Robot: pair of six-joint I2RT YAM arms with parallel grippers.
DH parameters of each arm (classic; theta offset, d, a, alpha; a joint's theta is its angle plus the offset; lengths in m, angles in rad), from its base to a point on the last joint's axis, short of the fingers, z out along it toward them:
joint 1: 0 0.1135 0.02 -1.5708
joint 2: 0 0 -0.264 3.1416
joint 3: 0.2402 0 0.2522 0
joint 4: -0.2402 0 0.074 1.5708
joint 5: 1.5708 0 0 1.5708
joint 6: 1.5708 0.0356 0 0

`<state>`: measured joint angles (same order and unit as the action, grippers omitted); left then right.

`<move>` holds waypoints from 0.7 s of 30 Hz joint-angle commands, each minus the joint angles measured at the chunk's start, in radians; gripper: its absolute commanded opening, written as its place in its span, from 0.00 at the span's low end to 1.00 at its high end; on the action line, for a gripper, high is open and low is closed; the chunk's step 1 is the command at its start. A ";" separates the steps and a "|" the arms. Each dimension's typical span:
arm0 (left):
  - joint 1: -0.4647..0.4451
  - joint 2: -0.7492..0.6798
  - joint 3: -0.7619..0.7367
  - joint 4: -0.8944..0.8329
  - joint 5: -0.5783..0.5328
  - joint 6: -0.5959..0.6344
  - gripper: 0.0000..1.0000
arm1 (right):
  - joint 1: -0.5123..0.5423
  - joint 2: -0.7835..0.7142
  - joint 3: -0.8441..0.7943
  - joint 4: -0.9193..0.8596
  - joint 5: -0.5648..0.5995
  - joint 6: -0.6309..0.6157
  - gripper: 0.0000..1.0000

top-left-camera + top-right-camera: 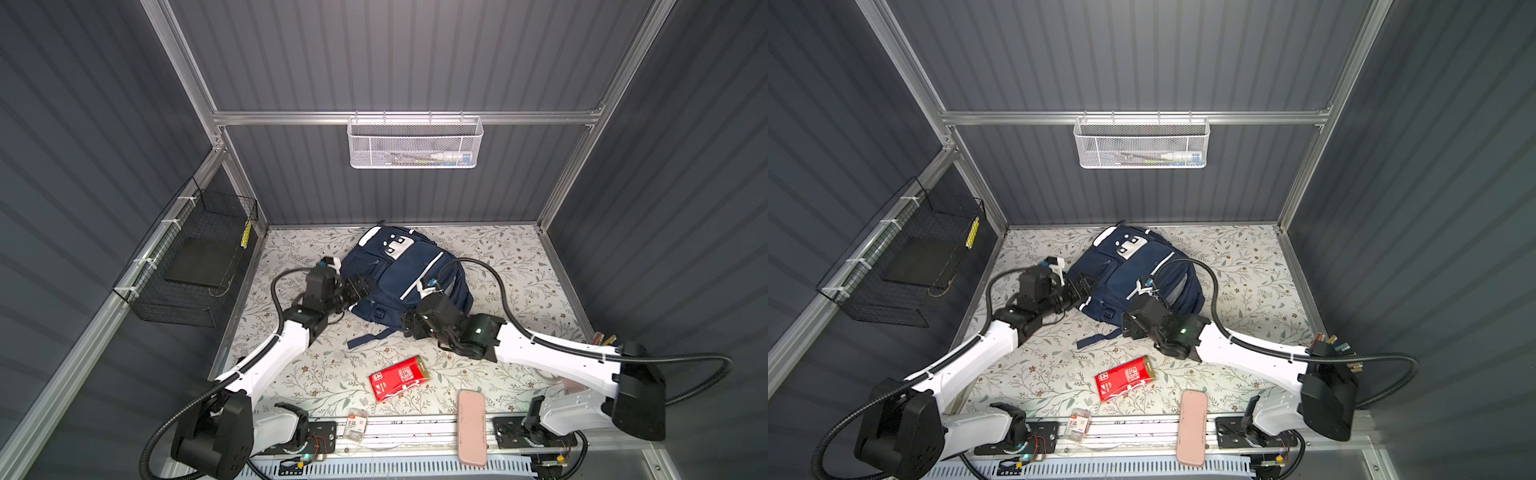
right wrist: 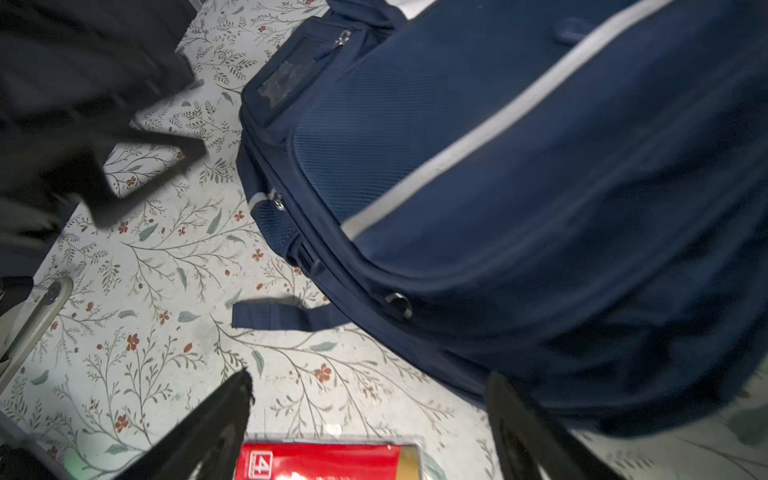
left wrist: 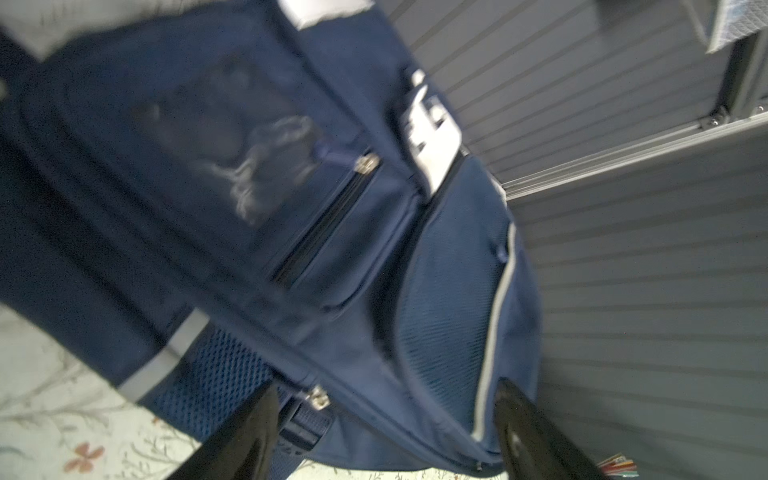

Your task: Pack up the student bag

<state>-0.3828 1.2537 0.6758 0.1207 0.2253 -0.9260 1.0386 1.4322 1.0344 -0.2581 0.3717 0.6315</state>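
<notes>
The student bag, navy with white stripes and a white dotted patch, lies on the flowered table near the back wall. My left gripper is at its left side. In the left wrist view the bag fills the frame, and the left gripper stands open, its fingers either side of the bag's lower corner. My right gripper hovers open by the bag's near edge, above the cloth with nothing held. A loose strap lies on the table.
A red packet lies in front of the bag. A pink case and a small clear packet sit at the front rail. A white mesh basket hangs on the back wall, a black wire basket on the left wall.
</notes>
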 commanded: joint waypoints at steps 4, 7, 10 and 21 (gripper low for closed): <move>-0.005 0.121 -0.098 0.449 -0.010 -0.276 0.80 | 0.034 0.145 0.137 0.034 0.011 0.025 0.81; -0.005 0.079 -0.121 0.419 -0.115 -0.243 0.78 | 0.038 0.179 0.155 0.043 -0.020 0.033 0.78; -0.004 0.060 -0.104 0.318 -0.223 -0.176 0.72 | 0.041 0.196 0.155 0.053 -0.037 0.030 0.74; -0.002 0.176 -0.116 0.399 -0.168 -0.236 0.68 | 0.041 0.253 0.171 0.071 -0.085 0.037 0.73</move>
<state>-0.3870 1.4021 0.5533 0.5056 0.0517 -1.1416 1.0752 1.6707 1.1805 -0.1989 0.3058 0.6544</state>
